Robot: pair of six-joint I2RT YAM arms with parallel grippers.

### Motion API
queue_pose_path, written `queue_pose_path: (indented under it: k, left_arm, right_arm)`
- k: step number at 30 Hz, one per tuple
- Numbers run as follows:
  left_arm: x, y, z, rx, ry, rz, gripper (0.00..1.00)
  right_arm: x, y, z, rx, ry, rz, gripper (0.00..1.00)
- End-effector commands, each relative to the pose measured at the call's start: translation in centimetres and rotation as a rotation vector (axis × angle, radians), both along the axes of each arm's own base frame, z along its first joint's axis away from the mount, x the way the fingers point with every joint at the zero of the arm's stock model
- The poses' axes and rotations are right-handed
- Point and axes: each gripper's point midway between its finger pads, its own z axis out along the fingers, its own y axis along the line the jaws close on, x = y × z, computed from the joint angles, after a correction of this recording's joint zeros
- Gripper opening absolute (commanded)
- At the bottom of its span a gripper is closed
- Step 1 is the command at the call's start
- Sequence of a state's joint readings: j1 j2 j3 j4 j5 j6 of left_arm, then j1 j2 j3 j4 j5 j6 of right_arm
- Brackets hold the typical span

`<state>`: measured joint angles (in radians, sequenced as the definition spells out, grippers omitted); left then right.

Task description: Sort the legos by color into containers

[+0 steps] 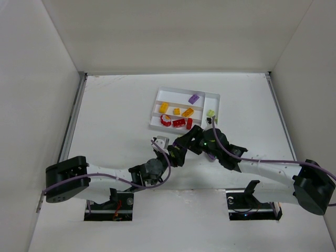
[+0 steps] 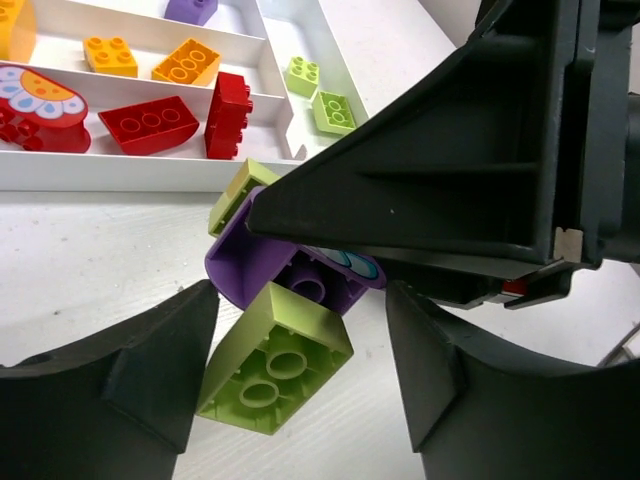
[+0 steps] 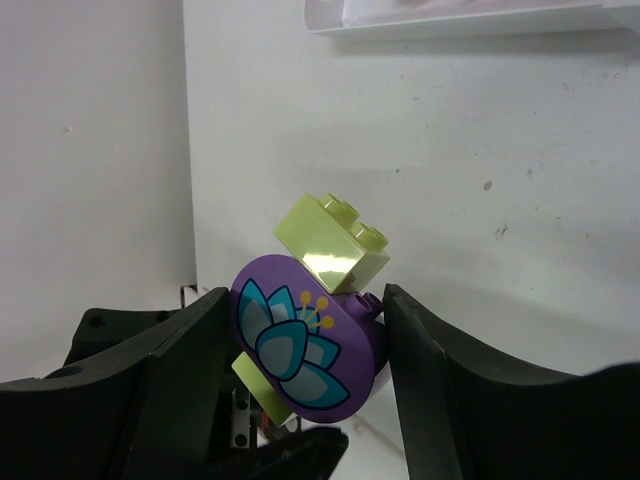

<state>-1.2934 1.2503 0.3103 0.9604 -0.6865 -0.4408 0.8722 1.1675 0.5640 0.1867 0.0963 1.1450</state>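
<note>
My right gripper (image 3: 305,300) is shut on a purple oval lego with a flower print (image 3: 300,345). It holds this above the table just in front of the white tray (image 1: 157,100). One lime brick (image 3: 330,245) is stuck on its far side and another (image 2: 275,360) on its near side. My left gripper (image 2: 300,300) is open around the near lime brick; its left finger touches the brick and the right finger stands apart. Both grippers meet in the top view (image 1: 181,147). In the tray lie a purple brick (image 1: 194,98), yellow-orange bricks (image 1: 176,111), red pieces (image 1: 178,123) and lime bricks (image 2: 333,110).
The tray's near wall (image 2: 150,170) runs just beyond the held cluster. A round red piece (image 2: 40,100) lies at the left end of the red slot. White walls enclose the table on three sides. Both arms cross the table's near middle.
</note>
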Motion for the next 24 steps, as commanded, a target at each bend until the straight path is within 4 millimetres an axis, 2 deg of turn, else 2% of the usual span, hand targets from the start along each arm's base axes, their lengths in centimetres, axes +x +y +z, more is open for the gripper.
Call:
queue_pose_path:
  k: [1, 7, 11, 15, 24]
  left_arm:
    - [0.7, -0.8, 3.3, -0.111, -0.037, 0.017, 0.6]
    - [0.4, -0.7, 3.3, -0.113, -0.037, 0.009, 0.42]
    - [0.4, -0.4, 3.6, -0.127, -0.037, 0.011, 0.36]
    - [0.3, -0.1, 3.7, -0.153, -0.028, 0.012, 0.32]
    - [-0.1, 1.0, 4.6, -0.193, -0.035, 0.004, 0.3]
  right_arm:
    - [0.5, 1.4, 3.3, 0.082, -0.061, 0.008, 0.6]
    - [0.5, 1.2, 4.0, 0.09, -0.074, 0.003, 0.61]
    - [0.4, 1.0, 4.0, 0.091, -0.077, 0.004, 0.63]
    - [0.3, 0.9, 4.2, 0.096, -0.081, 0.004, 0.66]
    - [0.4, 0.1, 5.0, 0.104, -0.102, -0.001, 0.83]
